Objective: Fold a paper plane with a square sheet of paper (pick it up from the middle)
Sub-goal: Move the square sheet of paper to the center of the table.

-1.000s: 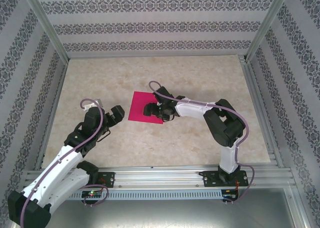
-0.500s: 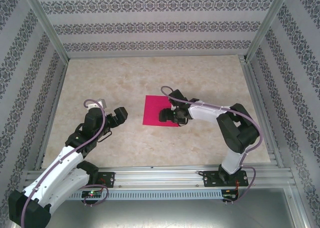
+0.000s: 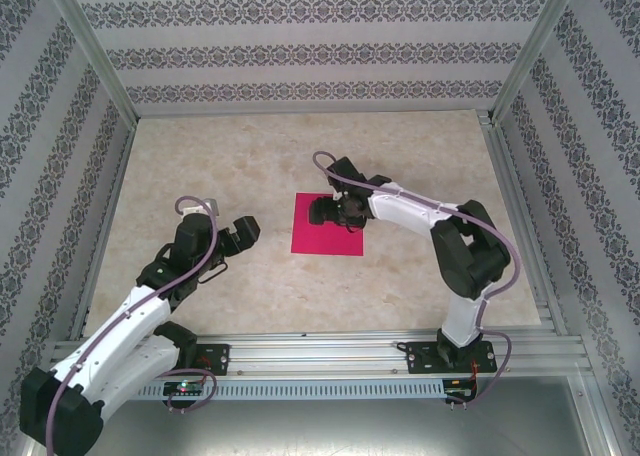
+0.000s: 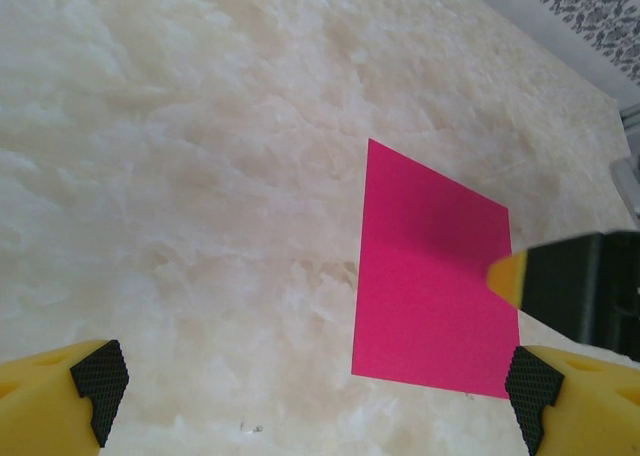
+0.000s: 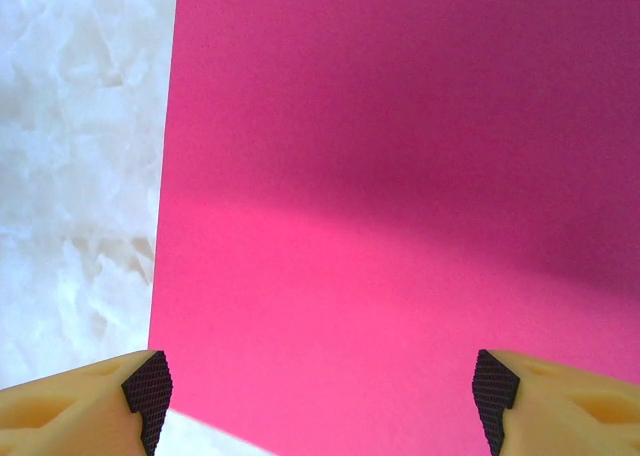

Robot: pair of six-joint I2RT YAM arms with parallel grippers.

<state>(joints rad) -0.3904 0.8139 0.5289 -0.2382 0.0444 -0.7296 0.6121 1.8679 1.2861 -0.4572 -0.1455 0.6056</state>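
sheet (image 3: 325, 241), top view: upper right part hidden under right gripper (image 3: 320, 212).
sheet, right wrist view: runs off top, right and bottom edges.
right gripper, left wrist view: cut off at right edge, covers sheet's right side.
left fingers (image 4: 98, 378): cut off at bottom corners.
right fingers (image 5: 148, 388) touching sheet: cannot tell.

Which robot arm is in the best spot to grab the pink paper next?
Probably the right: the right gripper hangs open directly over the square sheet of paper, while the open left gripper is off to one side.
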